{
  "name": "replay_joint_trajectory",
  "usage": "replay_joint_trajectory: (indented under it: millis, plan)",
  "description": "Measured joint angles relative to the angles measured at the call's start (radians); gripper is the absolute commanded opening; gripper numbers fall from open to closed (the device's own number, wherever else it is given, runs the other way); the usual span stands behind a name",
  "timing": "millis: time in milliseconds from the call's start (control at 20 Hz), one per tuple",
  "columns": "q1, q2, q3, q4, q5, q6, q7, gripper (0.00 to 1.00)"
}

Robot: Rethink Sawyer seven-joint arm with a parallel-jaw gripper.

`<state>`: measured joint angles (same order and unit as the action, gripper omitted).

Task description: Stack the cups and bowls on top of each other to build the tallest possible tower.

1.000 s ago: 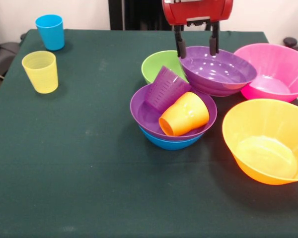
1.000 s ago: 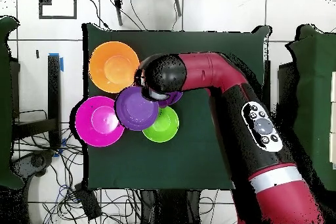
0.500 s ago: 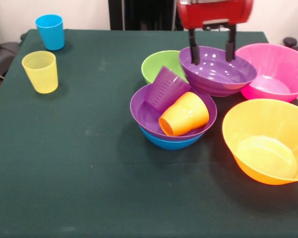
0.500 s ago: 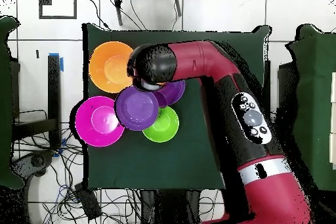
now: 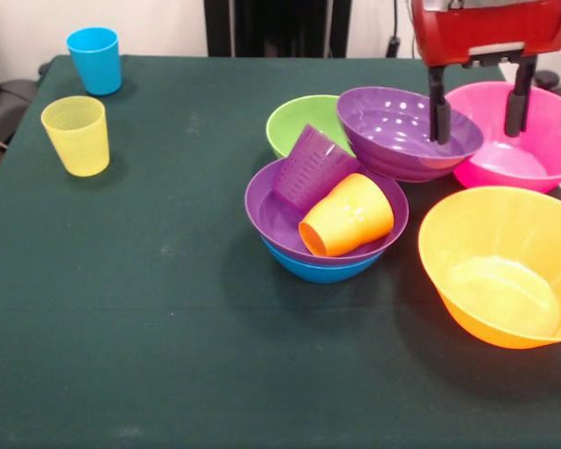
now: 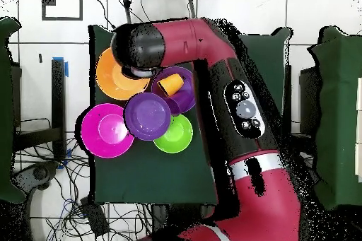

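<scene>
My gripper hangs with its two dark fingers spread wide apart and nothing between them. In the front view one finger shows in front of the upper purple bowl near its rim, but it hangs well clear of the plastic. The other finger shows in front of the pink bowl, but my gripper is above the side of the large orange bowl.

In the front view, the green bowl peeks out on the far side of that purple bowl from my gripper. Below my gripper in the picture stands the tower: a blue bowl lowest, a second purple bowl nested in it, and inside that a purple cup and an orange cup, both lying tipped on their sides and touching each other. The large orange bowl sits beneath my gripper, just beside the tower.

Well away across the green tablecloth stand the yellow cup and the blue cup, both upright.

From overhead, my arm covers part of the orange bowl.
</scene>
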<state>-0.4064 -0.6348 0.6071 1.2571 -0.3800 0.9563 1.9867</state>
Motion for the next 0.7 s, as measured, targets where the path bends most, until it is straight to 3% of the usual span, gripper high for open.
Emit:
replay_joint_trajectory:
  millis: [350, 700]
  plan:
    - [0.005, 0.009, -0.02, -0.013, -0.001, -0.009, 0.0, 1.0]
    - [-0.001, 0.018, -0.05, 0.004, -0.003, -0.11, 0.0, 1.0]
